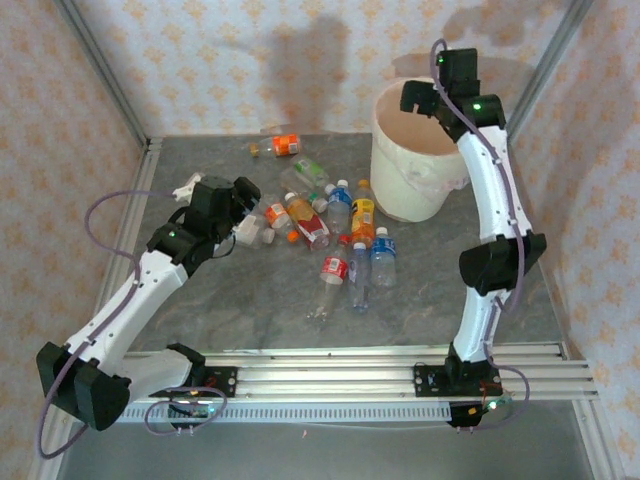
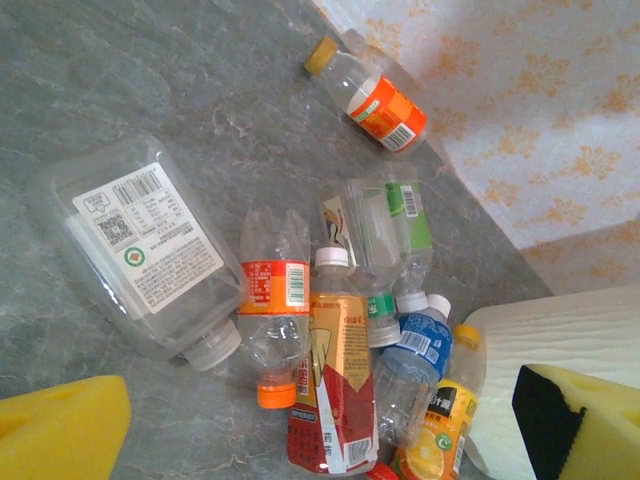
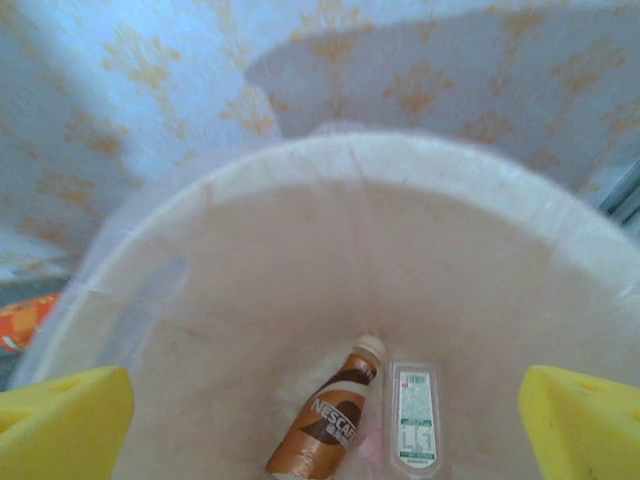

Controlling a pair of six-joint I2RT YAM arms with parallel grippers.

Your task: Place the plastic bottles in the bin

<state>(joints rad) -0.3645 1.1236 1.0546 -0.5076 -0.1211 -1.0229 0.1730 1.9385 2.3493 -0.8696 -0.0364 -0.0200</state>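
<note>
Plastic bottles (image 1: 308,221) look light, crushable, slick: grip one mid-body. Left fingers (image 2: 60,432), right fingers (image 3: 62,420) both gape empty.

"NESCAFE" read on the brown bottle (image 3: 333,422) at lower centre, QR code and barcodes printed on the flat clear bottle (image 2: 140,245) at left, smaller print unreadable

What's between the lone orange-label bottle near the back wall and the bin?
Nothing. In the top view the grey table between the orange-label bottle and the bin is bare; the other bottles lie off that line.
</note>
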